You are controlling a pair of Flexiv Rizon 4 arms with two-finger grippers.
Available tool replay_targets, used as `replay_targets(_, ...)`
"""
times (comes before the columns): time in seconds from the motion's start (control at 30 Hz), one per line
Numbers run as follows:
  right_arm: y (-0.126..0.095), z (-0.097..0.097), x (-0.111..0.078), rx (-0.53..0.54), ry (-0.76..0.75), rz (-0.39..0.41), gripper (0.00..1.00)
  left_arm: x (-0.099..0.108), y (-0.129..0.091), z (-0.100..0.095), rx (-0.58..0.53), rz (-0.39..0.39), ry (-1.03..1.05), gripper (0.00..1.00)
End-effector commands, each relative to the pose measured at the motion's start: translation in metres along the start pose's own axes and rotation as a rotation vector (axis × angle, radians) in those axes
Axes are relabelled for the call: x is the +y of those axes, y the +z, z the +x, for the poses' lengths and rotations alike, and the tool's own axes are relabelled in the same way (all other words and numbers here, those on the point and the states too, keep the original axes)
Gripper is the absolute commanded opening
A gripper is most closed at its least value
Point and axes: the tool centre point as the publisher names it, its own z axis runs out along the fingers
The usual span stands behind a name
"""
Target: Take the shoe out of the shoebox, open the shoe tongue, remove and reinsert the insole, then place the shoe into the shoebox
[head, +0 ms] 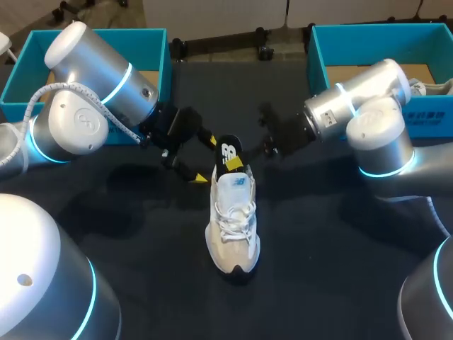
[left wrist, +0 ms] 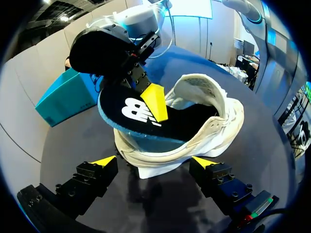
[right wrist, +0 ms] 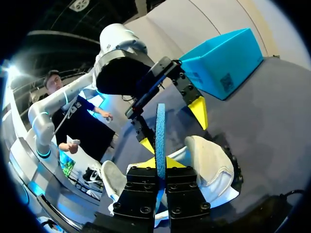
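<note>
Now, closest to us, the white shoe (head: 232, 227) sits upright on the dark tabletop (head: 318, 269), toe pointing our way and laces loose, well apart from either box. Up at the shoe's heel is where the action is. The black insole (head: 228, 154) stands tilted out of the heel opening, its heel end raised above the collar and its front end down inside the shoe. The right tool (head: 237, 163) is clamped on that raised end. From its own wrist view, the insole runs edge-on between the closed fingers. Just beside the heel, on the other side, the left tool (head: 206, 159) hangs with its fingers spread wide. The heel lies ahead of the gap, and the tool touches nothing that I can see.

By my reading we're in the insole step, half in and half out. Whether it's leaving or going back, these views don't say. Either way, the next move asks the right arm to slide the insole along the shoe's length without buckling it. The left tool looks well placed to steady the heel.

Beyond the shoe, a teal shoebox (head: 106, 33) sits on the left arm's side and a second teal shoebox (head: 368, 28) on the right arm's side.
</note>
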Motion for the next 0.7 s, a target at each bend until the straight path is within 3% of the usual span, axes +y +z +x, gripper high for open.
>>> replay_targets(0.03, 0.005, -0.007, -0.002, 0.017, 0.019, 0.03, 0.0, -0.001, 0.0, 0.001, -0.001, -0.004, 0.0, 1.0)
replay_targets(0.47, 0.011, 0.007, -0.033, 0.053, 0.111, 0.115, 0.0, -0.001, 0.0, 0.001, -0.001, -0.004, 0.0, 1.0)
replay_targets(0.7, 0.017, 0.01, -0.037, 0.069, 0.125, 0.121, 0.0, -0.001, 0.0, 0.001, -0.001, -0.004, 0.0, 1.0)
